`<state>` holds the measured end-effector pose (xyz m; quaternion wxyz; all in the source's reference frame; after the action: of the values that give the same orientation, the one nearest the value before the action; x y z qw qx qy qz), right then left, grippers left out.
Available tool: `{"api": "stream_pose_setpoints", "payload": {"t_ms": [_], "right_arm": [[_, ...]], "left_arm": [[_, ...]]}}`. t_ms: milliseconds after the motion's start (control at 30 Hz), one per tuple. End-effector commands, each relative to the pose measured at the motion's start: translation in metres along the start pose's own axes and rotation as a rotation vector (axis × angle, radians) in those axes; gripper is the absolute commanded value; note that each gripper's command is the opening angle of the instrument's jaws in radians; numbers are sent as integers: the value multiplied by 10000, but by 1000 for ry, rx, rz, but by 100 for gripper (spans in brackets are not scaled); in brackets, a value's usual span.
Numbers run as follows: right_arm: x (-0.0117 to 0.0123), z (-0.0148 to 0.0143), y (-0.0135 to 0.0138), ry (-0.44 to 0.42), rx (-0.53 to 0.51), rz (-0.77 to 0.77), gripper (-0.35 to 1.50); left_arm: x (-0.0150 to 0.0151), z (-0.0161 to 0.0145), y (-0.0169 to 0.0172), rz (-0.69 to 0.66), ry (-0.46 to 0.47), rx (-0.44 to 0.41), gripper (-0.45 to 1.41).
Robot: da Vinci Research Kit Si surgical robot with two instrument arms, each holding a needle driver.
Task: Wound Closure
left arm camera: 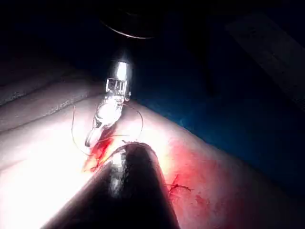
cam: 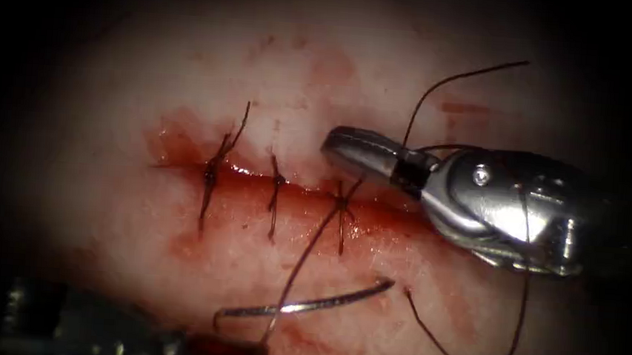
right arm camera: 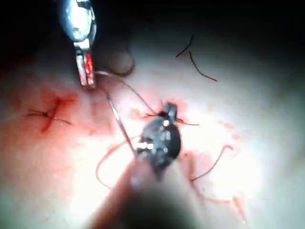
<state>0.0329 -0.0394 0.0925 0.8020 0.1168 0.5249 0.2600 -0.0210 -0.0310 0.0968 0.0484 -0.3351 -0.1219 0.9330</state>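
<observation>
Pale, glistening tissue (cam: 263, 85) bears a horizontal cut (cam: 293, 191) rimmed with red fluid (cam: 372, 218) and crossed by three dark, knotted stitches (cam: 274, 197). The right tool (cam: 333, 145), of polished metal with a rounded wrist, lies over the cut's right end with its smooth, blunt jaws closed; a strand of thread (cam: 453, 79) rises from near their hinge, though whether the jaws themselves clamp it cannot be made out. The curved steel needle (cam: 314, 304) is on the near side of the cut, a thin shining arc, not in the tissue. Its blunt end lies just beside the left tool (cam: 229, 353), a dark metal tip at the tissue's near-left edge; whether that tool's jaws grip the needle or the thread cannot be told. Dark, wiry thread runs from the rightmost stitch down across the needle, and a further loop curls over the tissue below the right tool.
</observation>
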Motion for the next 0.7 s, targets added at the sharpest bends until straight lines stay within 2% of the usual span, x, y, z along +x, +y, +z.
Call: {"api": "stream_pose_setpoints", "payload": {"t_ms": [33, 167, 367, 533, 667, 700], "right_arm": [[-6, 10, -6, -10, 24, -7, -35], [-13, 14, -13, -43, 69, -28, -35], [-14, 11, -20, -62, 120, -33, -35], [-15, 6, -24, -70, 151, -32, -35], [-16, 7, -24, -71, 146, -28, -35], [-17, 11, -23, -72, 138, -29, -10]], "left_arm": [[1, 2, -4, 9, -10, 16, -45], [5, -11, -18, 26, -39, 53, -45], [17, -13, -47, 46, -77, 99, -45], [10, -12, -65, 50, -119, 142, -45], [2, -16, -67, 47, -143, 138, -45], [3, -18, -66, 42, -145, 128, -45]]}}
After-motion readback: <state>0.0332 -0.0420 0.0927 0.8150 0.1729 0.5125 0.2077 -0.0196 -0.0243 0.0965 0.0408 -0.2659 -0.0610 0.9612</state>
